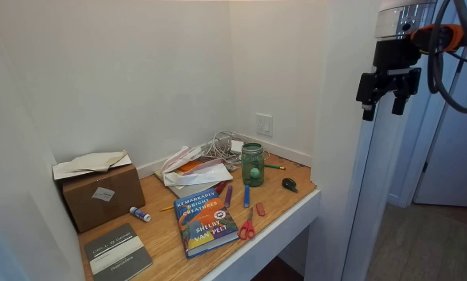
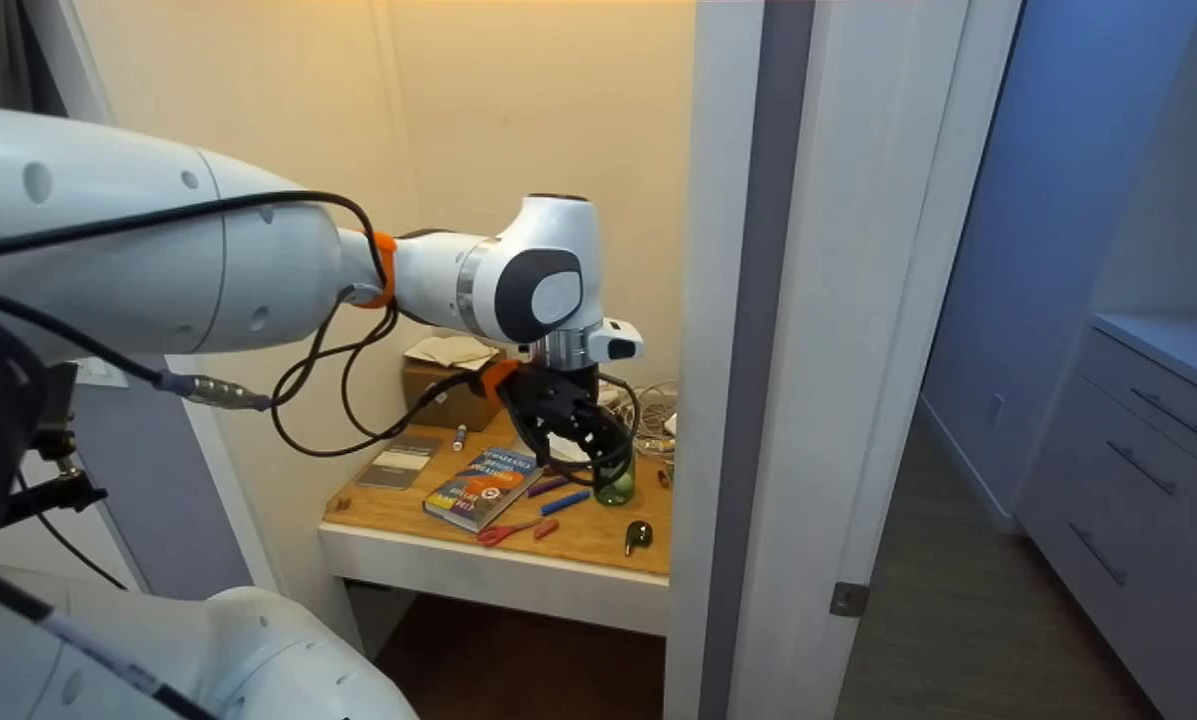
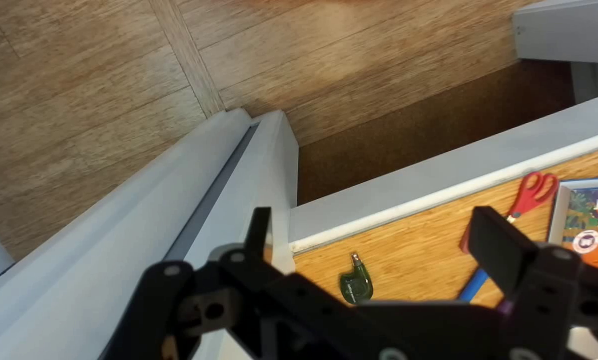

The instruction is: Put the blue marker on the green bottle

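The blue marker [image 1: 246, 196] lies on the wooden desk, in front of the green bottle. It also shows in an exterior view [image 2: 564, 502], and partly in the wrist view [image 3: 472, 286], where the gripper hides the rest. The green bottle [image 1: 253, 168] is a see-through jar standing upright with a pale ball inside. In an exterior view its lower part [image 2: 615, 489] shows below the gripper and cables. It is hidden in the wrist view. My gripper [image 1: 384, 110] is open and empty, high above the desk's level. In the wrist view its fingers [image 3: 371, 220] are wide apart.
On the desk [image 1: 159, 249] lie a purple marker [image 1: 228, 196], red scissors [image 1: 247, 229], a red eraser [image 1: 260, 209], a green correction tape [image 1: 290, 184], and a book [image 1: 206, 222]. A cardboard box [image 1: 104, 199], papers and white cables [image 1: 219, 148] are at the back. Walls enclose the desk.
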